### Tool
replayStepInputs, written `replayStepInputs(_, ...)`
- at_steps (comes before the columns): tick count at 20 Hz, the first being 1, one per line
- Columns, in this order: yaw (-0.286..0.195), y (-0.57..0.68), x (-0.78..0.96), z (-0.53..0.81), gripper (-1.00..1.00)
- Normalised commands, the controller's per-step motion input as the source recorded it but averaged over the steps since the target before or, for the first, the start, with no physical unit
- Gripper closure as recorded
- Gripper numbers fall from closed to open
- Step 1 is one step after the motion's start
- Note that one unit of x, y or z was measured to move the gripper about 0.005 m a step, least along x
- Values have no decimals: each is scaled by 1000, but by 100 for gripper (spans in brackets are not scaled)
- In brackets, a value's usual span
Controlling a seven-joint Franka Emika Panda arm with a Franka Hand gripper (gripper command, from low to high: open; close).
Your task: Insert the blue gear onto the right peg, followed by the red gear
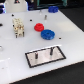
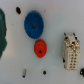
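The blue gear (image 1: 47, 34) lies flat on the white table, and the smaller red gear (image 1: 38, 27) lies just behind it towards the exterior view's left. The wrist view looks down on both from high above: the blue gear (image 2: 32, 23) and the red gear (image 2: 40, 48) are apart and untouched. The grey black-bordered plate (image 1: 36, 59) lies at the front with two dark pins. The right peg (image 1: 51, 50) is the pin on the exterior view's right. Nothing is on either pin. A gripper finger shows at the wrist view's left edge.
A beige blocky part (image 1: 18, 27) stands to the exterior view's left of the gears and also shows in the wrist view (image 2: 70, 52). Another blue piece (image 1: 53, 8) lies at the back. Small dark bits (image 2: 44, 72) dot the table. A dark green shape (image 2: 2, 30) is at the wrist view's edge.
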Motion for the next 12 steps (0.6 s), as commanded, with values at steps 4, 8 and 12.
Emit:
replayStepInputs(4,0,454,-416,-334,-100)
replayStepInputs(8,0,411,-397,-360,-100)
replayStepInputs(12,0,297,-291,-462,-100)
